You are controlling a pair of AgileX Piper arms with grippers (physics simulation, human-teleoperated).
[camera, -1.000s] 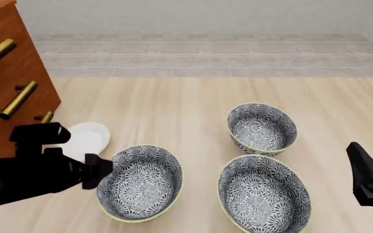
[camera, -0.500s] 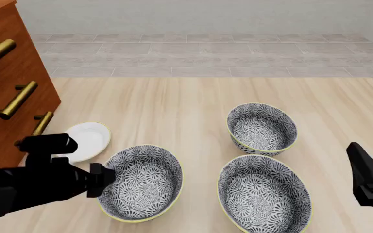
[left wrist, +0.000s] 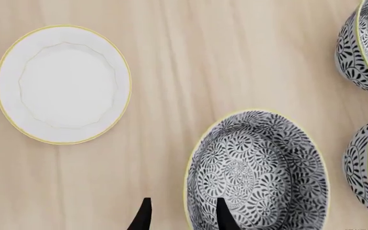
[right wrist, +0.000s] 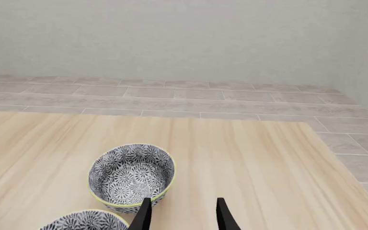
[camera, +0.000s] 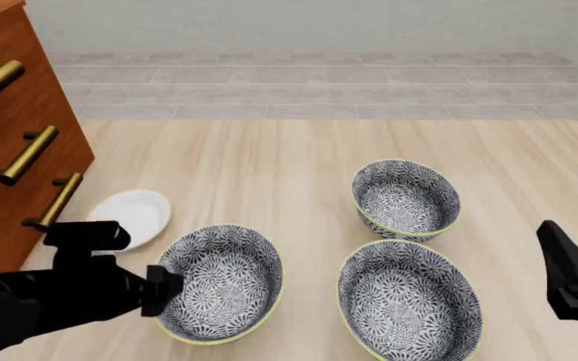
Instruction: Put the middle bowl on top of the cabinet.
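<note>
front view: left tool (camera: 160, 289) has dropped, perhaps straddling bowl (camera: 219, 282) rim.

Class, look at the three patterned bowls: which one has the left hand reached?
The leftmost bowl, beside the white saucer. The left hand straddles its near-left rim, one finger inside and one outside; the other two bowls have nothing at them.

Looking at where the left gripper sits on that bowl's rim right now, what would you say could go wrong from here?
1. The left gripper straddles only the thin rim of the left-hand bowl, one finger inside and one outside. A deep bowl pinched at one edge could tilt or slip when lifted.
2. Two matching bowls stand near it, so a swinging lift might knock them.
3. The white saucer and the cabinet lie close by on the lifting side; the arm could clip either.
</note>
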